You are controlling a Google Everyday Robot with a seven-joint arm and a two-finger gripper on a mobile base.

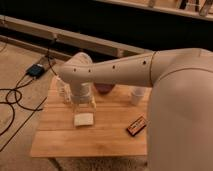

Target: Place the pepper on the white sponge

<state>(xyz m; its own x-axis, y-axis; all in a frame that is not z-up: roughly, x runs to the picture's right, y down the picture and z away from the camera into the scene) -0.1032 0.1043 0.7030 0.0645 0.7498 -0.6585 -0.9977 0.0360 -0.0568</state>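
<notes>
The white sponge (84, 120) lies flat on the wooden table (60, 142), left of its middle. My gripper (85, 104) points down well above the far edge of the sponge, at the end of the big white arm (115, 72) that crosses the view. The pepper does not show; it is hidden or out of view.
A dark red-purple round thing (104, 88) sits behind the gripper at the back of the table. A white cup (136, 96) stands to the right. A flat orange-and-black box (136, 125) lies front right. A tall whitish bottle (63, 91) stands left of the gripper. Cables cross the floor (15, 100) at the left.
</notes>
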